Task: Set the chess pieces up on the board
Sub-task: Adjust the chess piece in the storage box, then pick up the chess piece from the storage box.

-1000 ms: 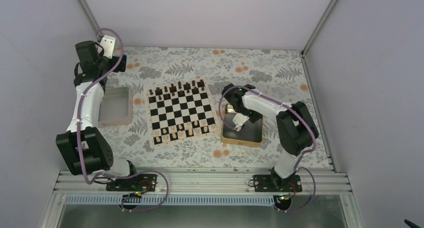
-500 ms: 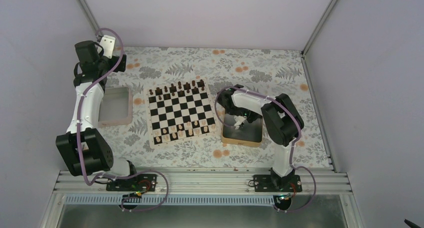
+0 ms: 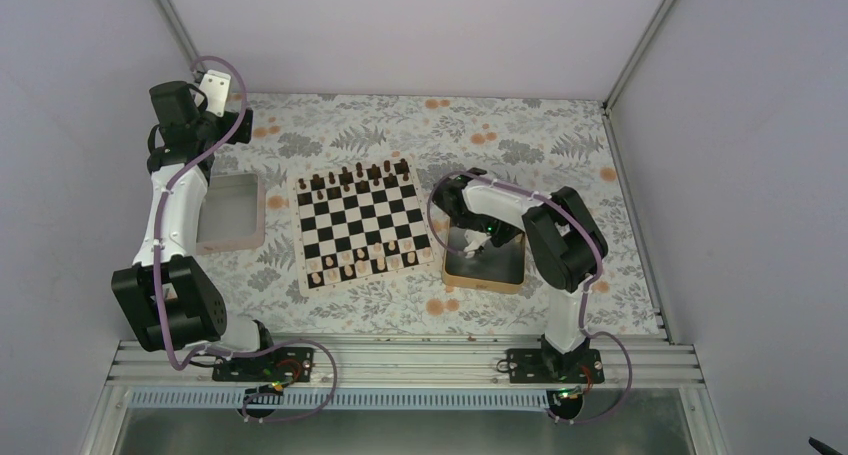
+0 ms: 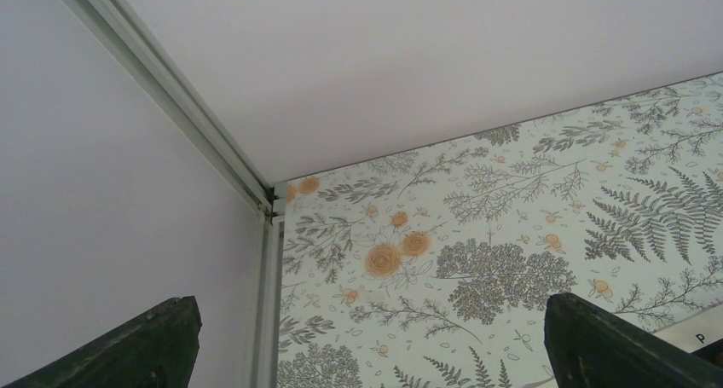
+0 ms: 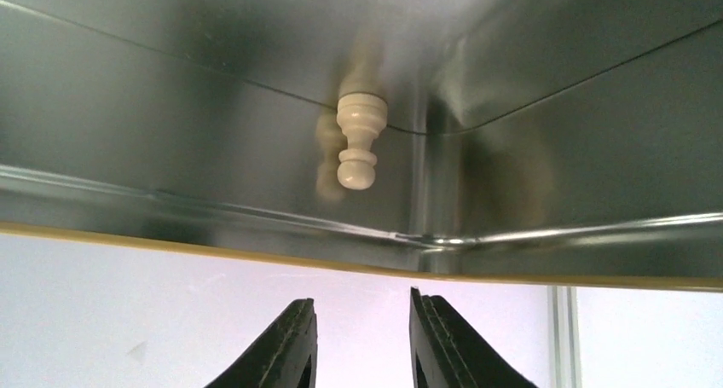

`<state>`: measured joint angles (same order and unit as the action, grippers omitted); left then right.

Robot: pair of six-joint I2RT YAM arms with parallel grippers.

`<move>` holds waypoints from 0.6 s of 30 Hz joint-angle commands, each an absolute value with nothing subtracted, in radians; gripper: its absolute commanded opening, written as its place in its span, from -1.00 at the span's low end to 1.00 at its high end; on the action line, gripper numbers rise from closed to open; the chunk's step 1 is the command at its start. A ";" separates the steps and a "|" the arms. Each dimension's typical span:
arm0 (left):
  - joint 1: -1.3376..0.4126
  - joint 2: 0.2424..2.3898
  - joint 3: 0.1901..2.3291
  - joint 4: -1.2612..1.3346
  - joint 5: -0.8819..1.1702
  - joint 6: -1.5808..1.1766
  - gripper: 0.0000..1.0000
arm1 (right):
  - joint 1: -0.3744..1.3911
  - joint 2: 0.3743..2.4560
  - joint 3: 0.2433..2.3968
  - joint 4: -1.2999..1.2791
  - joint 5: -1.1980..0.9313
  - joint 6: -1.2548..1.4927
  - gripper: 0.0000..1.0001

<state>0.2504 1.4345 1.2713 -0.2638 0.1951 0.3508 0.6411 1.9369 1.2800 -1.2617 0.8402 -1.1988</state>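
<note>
1. Main risk: pawn [image 5: 360, 141] is standing upright, tucked into a corner of gold tin tray [image 5: 170, 107]; walls are close on two sides, so a finger may be stopped by the tin before the grip is made.
2. Pawn is small & round; it could be tipped or squirted out if pinched off-centre.
3. Tin looks light; it could be dragged or tipped if the rim is snagged; board [image 3: 362, 220] is just beside it, so set pieces could be knocked.
4. R gripper [image 5: 360, 345]: jaws parted only narrowly, nothing held, aimed at the pawn's corner from over the tin; gap prob. needs widening first.
5. L gripper [image 4: 373, 320]: jaws spread wide, nothing held, raised at far-left corner.
6. Containers: one light pawn seen in gold tin, rest of floor partly hidden by arm in top view; no contents made out in pale tray [image 3: 228, 243].
7. Board: light pieces [image 3: 360, 265] along near rows, dark pieces [image 3: 355, 178] along far edge.
</note>
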 commanded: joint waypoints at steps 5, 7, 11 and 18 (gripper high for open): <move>0.249 1.427 1.295 -0.256 0.193 0.348 1.00 | 0.624 1.859 1.387 -1.287 0.634 -1.216 -0.41; 0.248 1.427 1.292 -0.252 0.190 0.347 1.00 | 0.593 1.836 1.453 -1.288 0.510 -1.235 -0.40; 0.248 1.432 1.292 -0.249 0.190 0.347 1.00 | 0.480 1.776 1.536 -1.289 0.268 -1.255 -0.26; 0.247 1.439 1.292 -0.250 0.193 0.344 1.00 | 0.384 1.783 1.384 -1.288 0.194 -1.112 -0.35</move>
